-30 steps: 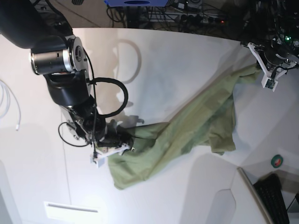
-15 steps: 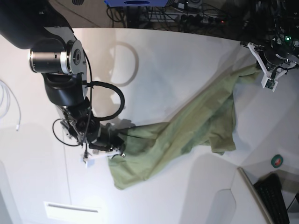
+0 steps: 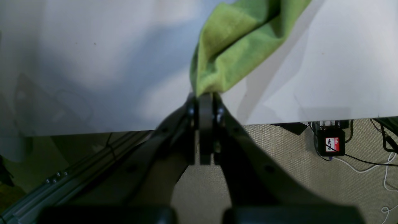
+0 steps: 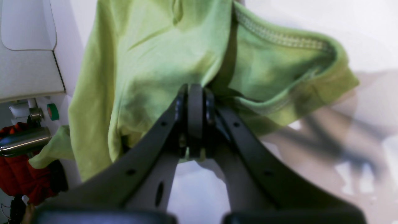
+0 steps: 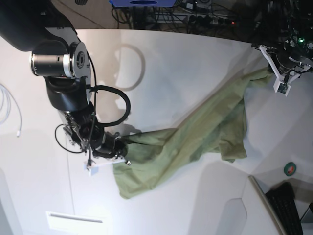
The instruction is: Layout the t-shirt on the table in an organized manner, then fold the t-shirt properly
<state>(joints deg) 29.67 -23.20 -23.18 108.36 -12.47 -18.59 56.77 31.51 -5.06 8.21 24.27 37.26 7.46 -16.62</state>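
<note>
progress is early: the t-shirt (image 5: pixel 195 139) is not yet laid out and no fold has been made. in the base view the olive-green cloth stretches as a rumpled, twisted band across the white worktop (image 5: pixel 186 63), running from about 8 o'clock up to about 2 o'clock, with a loose flap hanging off the band toward 4 o'clock. it is bunched and creased, with layers doubled over, so front, back and sleeves cannot be told apart in that view.

the right hand (image 4: pixel 194 123) is clenched on the shirt's fabric beside a stitched hem that curves like an opening; whether that is a sleeve or the neck i cannot tell. in the base view this right hand (image 5: pixel 117 154) sits at about 8 o'clock, low against the worktop. the left hand (image 3: pixel 205 105) is clenched on a narrow pinch of the cloth, and in the base view the left hand (image 5: pixel 279 73) is at about 2 o'clock, close to the worktop's curved far edge.

still to do, by my judgement: pull the cloth apart until it lies flat and squared, then all of the folding.

open room: the widest bare stretch of worktop lies at 11 to 12 o'clock, between the two arms. the left hand has little margin, since its wrist view shows the worktop's edge and the floor just below it. a raised panel edge (image 5: pixel 266 200) with a dark keyboard-like object (image 5: pixel 288 208) beside it crowds 5 o'clock, near the hanging flap.
</note>
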